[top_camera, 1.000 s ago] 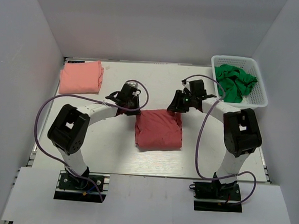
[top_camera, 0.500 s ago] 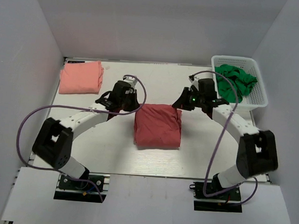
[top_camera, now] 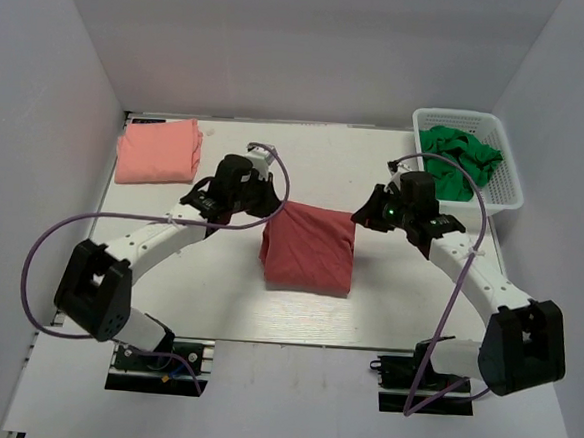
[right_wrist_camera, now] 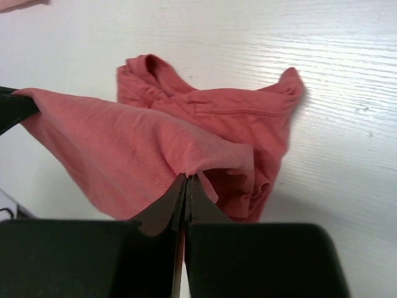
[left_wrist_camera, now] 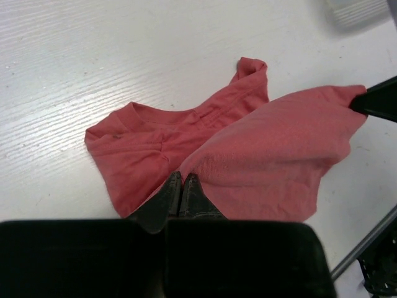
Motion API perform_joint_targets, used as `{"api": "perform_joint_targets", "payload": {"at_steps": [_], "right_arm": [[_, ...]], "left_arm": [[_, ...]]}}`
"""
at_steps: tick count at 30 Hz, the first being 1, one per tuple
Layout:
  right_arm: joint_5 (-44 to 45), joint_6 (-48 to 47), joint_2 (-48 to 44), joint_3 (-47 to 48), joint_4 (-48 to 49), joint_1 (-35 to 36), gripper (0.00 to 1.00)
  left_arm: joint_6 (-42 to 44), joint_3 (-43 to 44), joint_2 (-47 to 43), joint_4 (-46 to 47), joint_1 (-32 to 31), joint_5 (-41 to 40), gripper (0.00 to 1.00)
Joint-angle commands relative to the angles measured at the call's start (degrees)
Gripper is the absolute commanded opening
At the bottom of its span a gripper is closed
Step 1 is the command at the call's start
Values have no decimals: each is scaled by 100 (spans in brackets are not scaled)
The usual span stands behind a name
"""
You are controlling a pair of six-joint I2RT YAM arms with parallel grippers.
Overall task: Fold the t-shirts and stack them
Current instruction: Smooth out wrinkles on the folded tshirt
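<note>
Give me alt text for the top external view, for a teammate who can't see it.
The left gripper and right gripper are each shut on a far corner of a partly folded brick-red cloth t-shirt mid-table. A folded salmon-pink cloth t-shirt lies far left; a white plastic basket holding crumpled green cloth sits far right.

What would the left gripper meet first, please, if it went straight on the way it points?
Probably the brick-red t-shirt itself: the left gripper is shut on its raised edge, and its collar part lies on the table ahead, though depth is unclear.
</note>
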Motion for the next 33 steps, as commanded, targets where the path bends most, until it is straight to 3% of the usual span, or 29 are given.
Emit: {"api": "perform_joint_targets", "payload": {"at_steps": [1,6,12,22,24,25,26,27,30,32,33], "right_arm": [[522,-13,272,190,43,-63,0],[1006,4,868,445,78,-151,0],[998,-145,1634,709,412,-353,0],[1218,-31,2943,1420,351,-590,0],[1156,-180,3075,1656,326,-590,5],[973,-224,3128,1719,299,-590,11],[902,-364,3138,1850,264,-599,18],[857,-408,3138,1947,203,-573,18],[462,-558,2813,1966,211,-555,21],[391,-646,2437,1922,220,-564,36],[374,-655,2330,1870,211,-555,58]], "left_arm": [[160,500,447,56,46,-13,0],[160,896,1238,109,99,-294,0],[107,1230,2029,109,99,-847,0],[-95,2469,3348,-498,204,-778,2],[-95,2662,3437,-638,205,-830,14],[-95,2759,3498,-726,205,-830,33],[-95,2925,3498,-805,205,-830,41],[-95,2988,3498,-866,205,-830,49],[-95,3112,3297,-1007,205,-778,100],[-95,3025,3147,-1008,205,-620,100],[-95,2963,3068,-1008,205,-532,100]]}}
